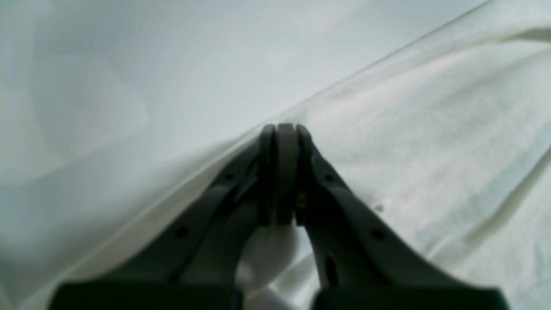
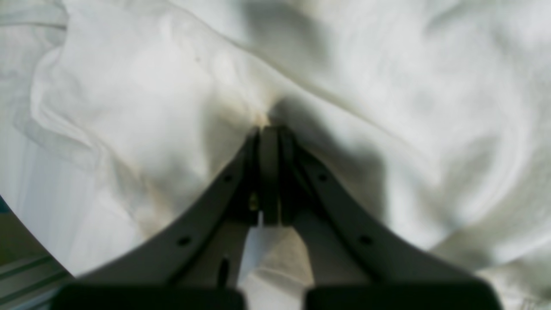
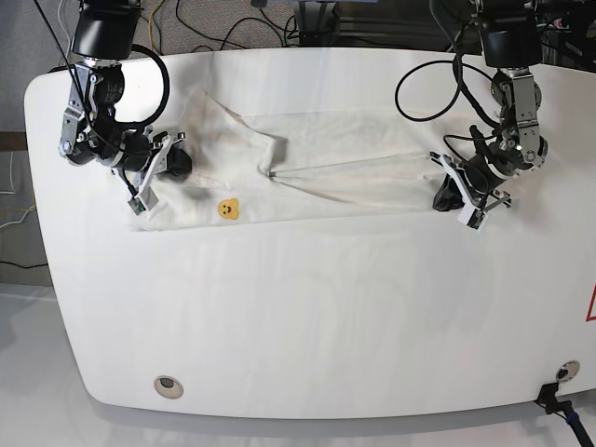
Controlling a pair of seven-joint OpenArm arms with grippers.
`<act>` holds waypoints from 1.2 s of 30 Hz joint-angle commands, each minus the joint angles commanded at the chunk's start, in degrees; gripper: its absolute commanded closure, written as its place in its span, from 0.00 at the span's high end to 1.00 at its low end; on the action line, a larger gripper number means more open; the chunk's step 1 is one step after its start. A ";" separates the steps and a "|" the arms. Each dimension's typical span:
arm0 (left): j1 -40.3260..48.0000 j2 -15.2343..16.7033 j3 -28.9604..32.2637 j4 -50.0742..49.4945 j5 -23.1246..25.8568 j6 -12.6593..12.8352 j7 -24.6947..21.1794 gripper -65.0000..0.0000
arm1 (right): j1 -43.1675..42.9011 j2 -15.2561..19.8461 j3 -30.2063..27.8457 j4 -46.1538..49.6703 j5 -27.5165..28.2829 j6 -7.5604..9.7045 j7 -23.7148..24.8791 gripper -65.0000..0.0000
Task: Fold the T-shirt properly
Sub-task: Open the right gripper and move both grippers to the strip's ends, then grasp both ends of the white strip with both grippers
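The white T-shirt (image 3: 345, 168) lies flattened across the far half of the white table (image 3: 307, 317), reverse side up, with the small yellow bear-face mark (image 3: 227, 209) near its front left. My right gripper (image 3: 177, 165) is at the shirt's left end. In the right wrist view the gripper (image 2: 269, 129) is shut, with the cloth (image 2: 150, 86) puckered at its tips. My left gripper (image 3: 447, 197) is at the shirt's right end. In the left wrist view it (image 1: 282, 129) is shut on the shirt's edge (image 1: 430, 150), beside bare tabletop (image 1: 150, 64). The front print is hidden.
Black cables (image 3: 428, 93) loop from the arms at the table's back. A round grommet (image 3: 168, 383) sits near the front left edge and a clamp (image 3: 559, 400) at the front right corner. The table's left edge (image 2: 26, 258) shows in the right wrist view.
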 joint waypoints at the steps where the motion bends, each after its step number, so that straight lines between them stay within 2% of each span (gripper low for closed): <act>1: 0.00 0.00 -0.18 1.41 0.00 0.00 0.00 0.00 | 0.00 0.00 0.00 0.00 0.00 0.00 0.00 0.00; 4: 0.26 0.00 -0.35 6.59 0.00 0.00 0.09 0.00 | -0.09 -0.70 0.00 -0.09 -0.18 0.00 0.00 0.00; 9: 3.96 0.00 -2.46 16.62 -0.09 0.00 6.33 0.00 | -0.26 -1.05 0.00 -0.09 -0.18 0.09 0.00 0.00; 14: 12.48 0.00 -2.90 21.27 -0.09 0.00 6.42 0.00 | -0.26 -1.14 0.00 -0.18 -0.18 0.09 0.00 0.00; 18: 17.23 0.09 -3.69 21.01 -0.09 0.00 6.33 0.00 | -0.26 -1.14 -0.09 -0.18 -0.18 0.09 0.00 0.00; 22: 18.29 0.53 -3.43 20.31 -0.18 0.00 6.33 0.00 | -0.35 -1.23 -0.09 -0.18 -0.18 0.09 0.00 0.00; 24: 18.02 1.49 -3.52 18.11 -0.18 0.00 6.24 0.00 | -0.44 -1.23 -0.09 -0.18 -0.18 0.09 0.00 0.00; 30: 14.15 1.58 -3.34 10.02 -0.18 0.00 6.24 0.00 | -0.44 -1.23 -0.09 -0.18 -0.18 0.09 0.00 0.00; 36: 11.69 1.58 -3.34 7.74 -0.18 0.00 6.24 0.00 | -0.97 -1.23 -0.09 -0.18 -0.18 0.09 0.00 0.00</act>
